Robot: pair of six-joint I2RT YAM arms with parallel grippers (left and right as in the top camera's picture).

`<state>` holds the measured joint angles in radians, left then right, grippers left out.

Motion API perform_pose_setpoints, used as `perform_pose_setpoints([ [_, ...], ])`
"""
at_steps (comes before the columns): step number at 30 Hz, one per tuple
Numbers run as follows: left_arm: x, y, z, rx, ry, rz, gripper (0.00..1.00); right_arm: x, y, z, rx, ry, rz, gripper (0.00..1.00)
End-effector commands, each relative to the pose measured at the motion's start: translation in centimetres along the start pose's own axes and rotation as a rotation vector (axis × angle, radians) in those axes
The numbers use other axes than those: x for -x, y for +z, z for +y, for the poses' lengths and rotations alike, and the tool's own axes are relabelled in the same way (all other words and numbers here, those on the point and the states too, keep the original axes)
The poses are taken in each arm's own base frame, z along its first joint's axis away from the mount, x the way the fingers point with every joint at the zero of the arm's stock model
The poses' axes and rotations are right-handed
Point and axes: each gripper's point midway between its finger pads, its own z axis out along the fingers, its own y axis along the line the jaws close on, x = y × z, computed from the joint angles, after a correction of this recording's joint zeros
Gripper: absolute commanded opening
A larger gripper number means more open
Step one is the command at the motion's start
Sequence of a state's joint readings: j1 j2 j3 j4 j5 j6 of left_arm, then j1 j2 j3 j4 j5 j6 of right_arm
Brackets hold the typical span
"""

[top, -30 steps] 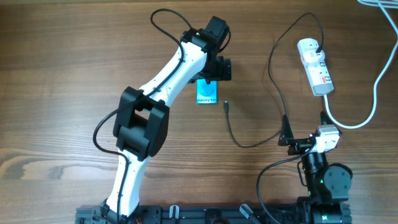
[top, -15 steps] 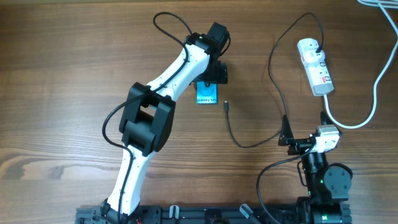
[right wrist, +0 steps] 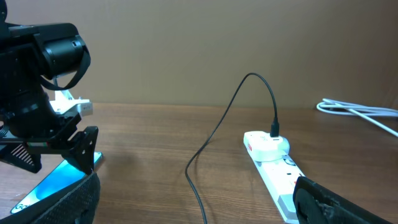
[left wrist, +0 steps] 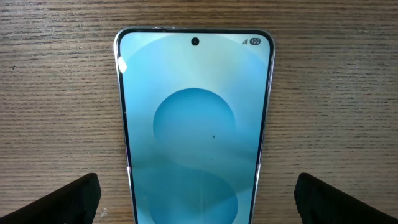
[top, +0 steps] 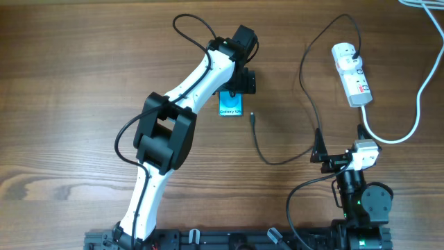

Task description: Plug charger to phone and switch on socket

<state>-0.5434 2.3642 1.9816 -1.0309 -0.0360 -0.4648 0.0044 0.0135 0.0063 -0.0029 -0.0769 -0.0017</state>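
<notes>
The phone (top: 231,105) lies flat on the wooden table, cyan screen up; the left wrist view looks straight down on the phone (left wrist: 196,118). My left gripper (top: 240,81) is above its far end and open, with a finger on each side of the phone (left wrist: 200,200) and clear of its edges. The charger cable (top: 304,76) runs from its plug (top: 356,53) in the socket (top: 354,87) and loops to a loose tip (top: 252,118) just right of the phone. My right gripper (top: 340,142) is open and empty, near the table's front, with the charger cable (right wrist: 214,130) and socket (right wrist: 280,165) ahead of it.
The socket's thick white cord (top: 416,104) curves off the right side and runs along the far right of the table (right wrist: 360,111). The left arm (top: 180,90) stretches diagonally across the middle of the table. Robot cables loop beside both arm bases.
The left arm's elbow has shifted a little to the right and its gripper has edged slightly over the phone's far end. The right arm, charger and socket have not moved.
</notes>
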Motion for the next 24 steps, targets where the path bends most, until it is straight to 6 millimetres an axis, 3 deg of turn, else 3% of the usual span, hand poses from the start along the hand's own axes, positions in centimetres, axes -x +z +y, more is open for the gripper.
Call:
perform_pose_setpoints([
  [1, 0.3, 0.0, -0.2, -0.003, 0.017, -0.009, 1.00, 0.2, 0.0, -0.1, -0.010, 0.001, -0.008, 1.00],
  [8, 0.3, 0.3, -0.2, -0.002, 0.017, -0.008, 1.00, 0.2, 0.0, -0.1, -0.010, 0.002, -0.008, 1.00],
  [15, -0.3, 2.5, 0.4, 0.013, 0.008, 0.039, 1.00, 0.1, 0.0, -0.1, -0.010, 0.001, -0.006, 1.00],
  [24, -0.7, 3.0, 0.6, 0.016, 0.041, 0.060, 1.00, 0.1, 0.0, -0.1, -0.010, 0.001, -0.006, 1.00],
])
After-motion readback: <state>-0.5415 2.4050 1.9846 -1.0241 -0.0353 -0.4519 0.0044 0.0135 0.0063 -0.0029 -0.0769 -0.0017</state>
